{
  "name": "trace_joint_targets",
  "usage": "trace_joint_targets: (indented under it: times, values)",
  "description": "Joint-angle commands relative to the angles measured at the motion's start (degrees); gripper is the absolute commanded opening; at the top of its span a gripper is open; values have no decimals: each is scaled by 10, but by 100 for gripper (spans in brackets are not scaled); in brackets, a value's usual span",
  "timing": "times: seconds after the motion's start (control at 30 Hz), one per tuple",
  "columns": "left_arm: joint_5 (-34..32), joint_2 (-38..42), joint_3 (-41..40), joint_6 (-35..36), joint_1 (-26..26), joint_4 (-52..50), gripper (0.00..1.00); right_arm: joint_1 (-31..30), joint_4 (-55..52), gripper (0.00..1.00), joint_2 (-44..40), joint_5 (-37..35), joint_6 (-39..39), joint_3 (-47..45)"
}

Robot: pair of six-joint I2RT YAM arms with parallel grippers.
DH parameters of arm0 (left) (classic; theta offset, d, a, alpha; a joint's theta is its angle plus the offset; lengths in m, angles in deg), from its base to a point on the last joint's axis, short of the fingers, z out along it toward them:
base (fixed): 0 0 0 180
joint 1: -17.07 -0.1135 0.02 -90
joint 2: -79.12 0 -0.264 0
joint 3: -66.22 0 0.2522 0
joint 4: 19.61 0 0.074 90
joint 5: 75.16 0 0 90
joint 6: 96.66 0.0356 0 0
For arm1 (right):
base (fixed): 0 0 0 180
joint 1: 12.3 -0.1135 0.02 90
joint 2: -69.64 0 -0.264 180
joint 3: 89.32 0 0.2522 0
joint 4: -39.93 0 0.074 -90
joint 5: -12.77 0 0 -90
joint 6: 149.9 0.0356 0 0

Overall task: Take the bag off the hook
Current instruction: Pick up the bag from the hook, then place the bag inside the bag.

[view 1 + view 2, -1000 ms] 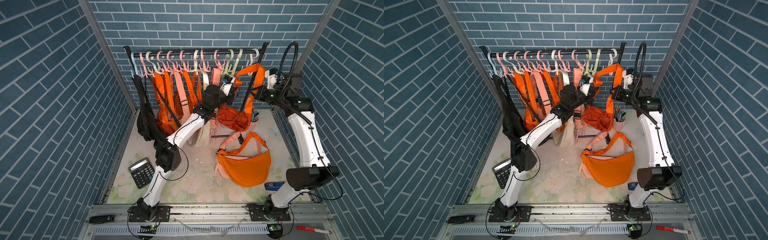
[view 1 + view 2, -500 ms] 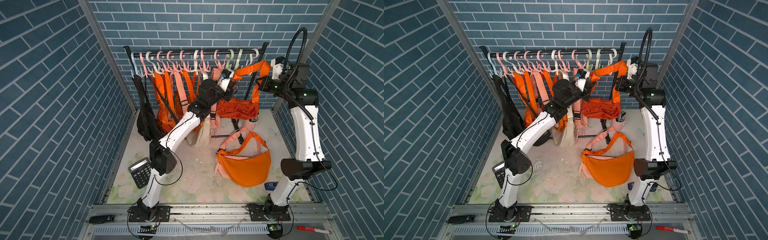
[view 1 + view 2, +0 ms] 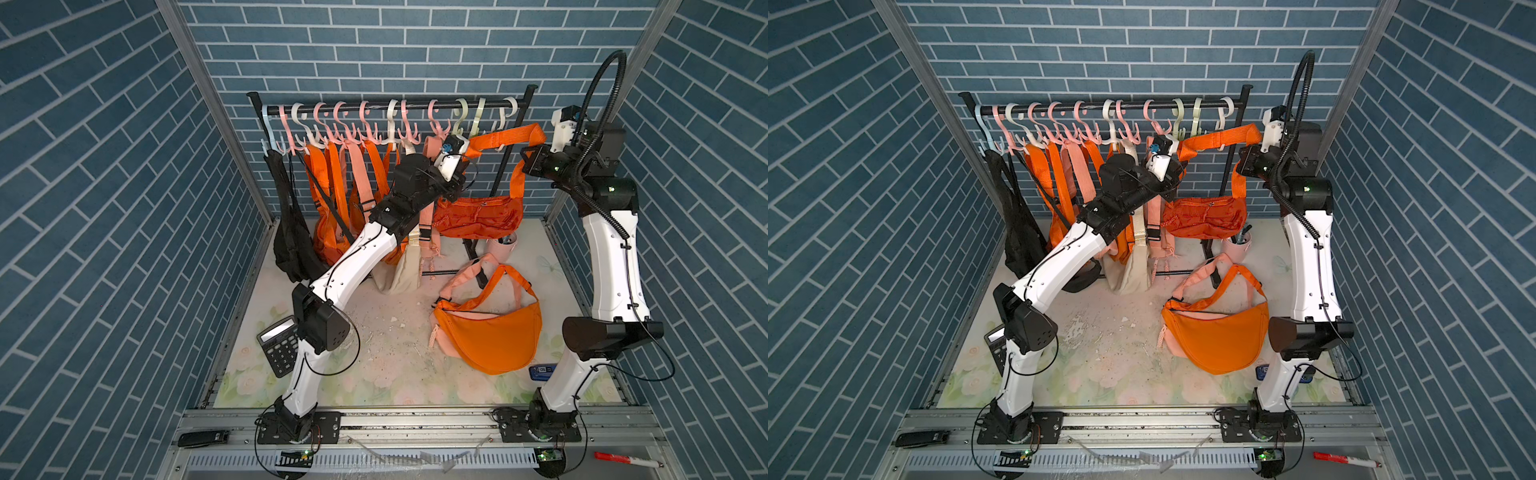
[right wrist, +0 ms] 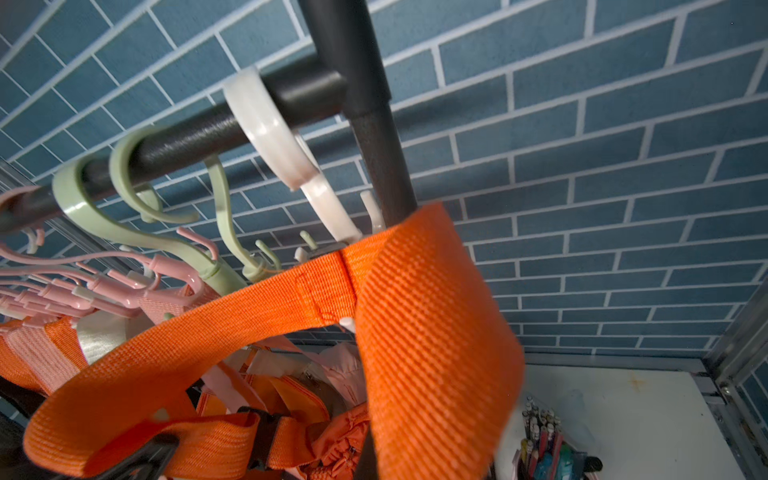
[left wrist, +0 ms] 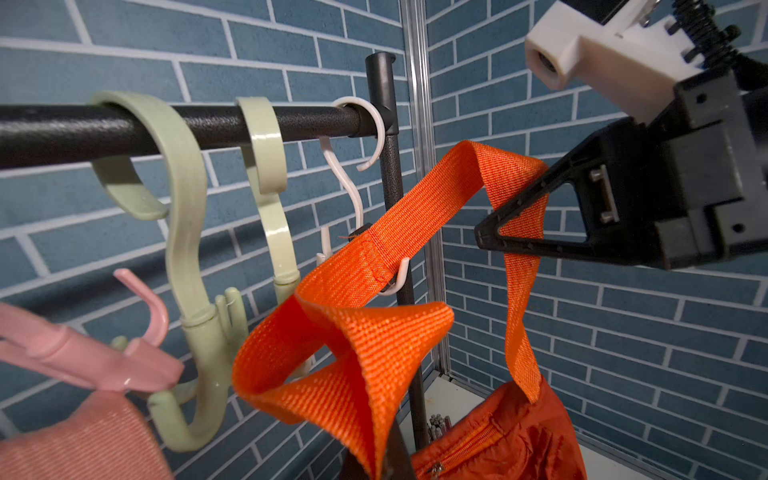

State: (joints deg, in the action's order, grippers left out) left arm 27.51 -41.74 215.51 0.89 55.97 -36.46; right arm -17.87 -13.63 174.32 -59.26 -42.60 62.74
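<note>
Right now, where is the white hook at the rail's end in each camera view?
Top view: white hook, last on the rail.
Top view: same place.
Left wrist: against the post, orange strap on its prong.
Right wrist: beside the post.
Shared landmark: the black upright post.

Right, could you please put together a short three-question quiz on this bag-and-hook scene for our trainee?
1. True or false: the orange strap is already clear of the white hook.
2. What is the right end effector shut on? A the orange strap; B the rail; C a green hook.
3. Fill in: a second orange bag lies on the ___.
Key: 1 false, it lies across a prong of the hook; 2 A; 3 table.
</note>
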Motion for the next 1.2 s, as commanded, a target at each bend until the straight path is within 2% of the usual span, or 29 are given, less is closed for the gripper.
trace_joint_targets:
  times: [0.0,0.3,0.5,0.87,1.17]
  values:
    - [-3,40,20,21,3,-3,0,5,61,0,-12,-3,-24,10]
    - [-31,77,11,53,3,-28,0,9,89,0,7,1,-23,40]
    - [-41,110,-15,62,3,-36,0,10,91,0,-12,0,-23,25]
    - [-55,222,-174,122,20,-10,0,10,191,0,-182,-2,-23,-210]
    - [-68,315,-309,153,28,21,0,10,223,0,-331,-51,-41,-404]
